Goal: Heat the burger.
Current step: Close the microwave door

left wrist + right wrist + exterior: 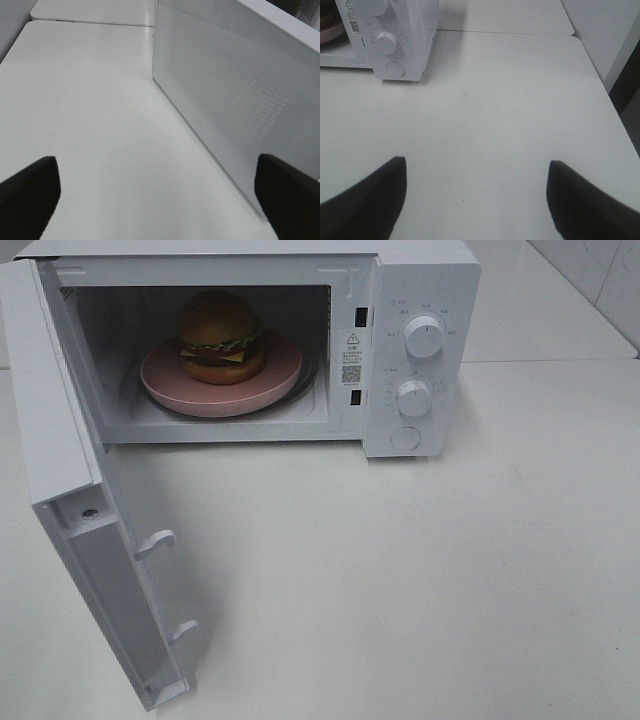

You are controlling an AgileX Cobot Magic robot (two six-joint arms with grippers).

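While the burger (221, 335) sits inside the microwave (420, 300), upright on the middle of a pink plate (165, 380), neither gripper is near it. The bun is on top, with lettuce, tomato, cheese and patty showing below it. The plate lies flat on the microwave's floor and fills most of the cavity's width.

The door (60, 440) is swung wide open on the microwave's hinge side, with its inner face and two latch hooks (157, 540) turned toward the cavity. On the other side of the cavity is the control panel. It carries two knobs (424, 339), one above the other, and a round button (404, 438) under them. The microwave stands on a white table (400, 570).

The left gripper (155, 159) hangs over the table on the outer side of the open door, facing its perforated panel. Its fingers (27, 200) are spread fully apart, with only table top between them. One finger is close to the door's lower edge, but I cannot tell whether it touches. The right gripper (476, 161) hangs over the table in front of the control-panel end of the microwave, well apart from it. Its fingers are also spread wide, gripping nothing and touching nothing. Neither gripper shows in the high view.
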